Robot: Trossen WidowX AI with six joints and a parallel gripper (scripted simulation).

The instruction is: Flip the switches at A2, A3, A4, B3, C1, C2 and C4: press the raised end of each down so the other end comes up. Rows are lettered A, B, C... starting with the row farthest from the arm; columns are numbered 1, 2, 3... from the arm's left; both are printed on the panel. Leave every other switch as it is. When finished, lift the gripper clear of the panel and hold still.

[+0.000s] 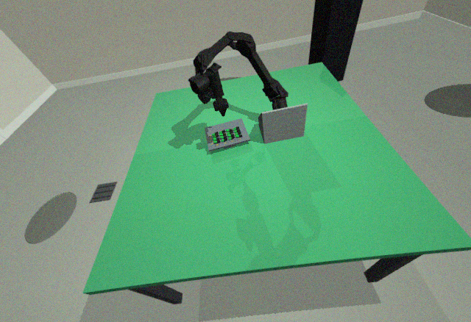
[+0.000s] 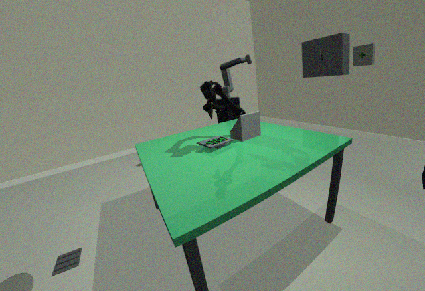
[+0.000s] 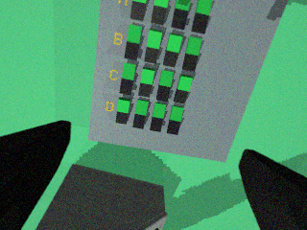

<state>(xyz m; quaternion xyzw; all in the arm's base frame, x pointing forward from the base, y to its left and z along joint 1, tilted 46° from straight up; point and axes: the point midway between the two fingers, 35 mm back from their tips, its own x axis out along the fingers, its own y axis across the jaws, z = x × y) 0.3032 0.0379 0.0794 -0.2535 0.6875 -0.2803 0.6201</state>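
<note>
The grey switch panel [image 1: 244,136] [image 2: 202,142] [image 3: 230,96] lies on the green table, with four columns of rocker switches in rows A to D. In the wrist view each switch shows a green far half and a black near half. Greens at B2 [image 3: 154,39], B3 [image 3: 174,43], C2 [image 3: 147,76] and C4 [image 3: 184,83] look brighter than at B1 [image 3: 134,34], B4 [image 3: 193,45], C1 [image 3: 129,71] and C3 [image 3: 166,78]. Row A is partly cut off by the top edge. Which ends are raised is hard to tell. My gripper [image 1: 223,113] [image 2: 210,117] [image 3: 157,144] is open and empty, above the table near the panel's row D side.
A light grey wedge-sided block [image 1: 283,124] [image 2: 251,126] stands beside the panel, close to the arm's base. A dark grey boxy shape [image 3: 110,201] fills the bottom of the wrist view between the fingers; I cannot tell what it is. Arm shadows cross the table.
</note>
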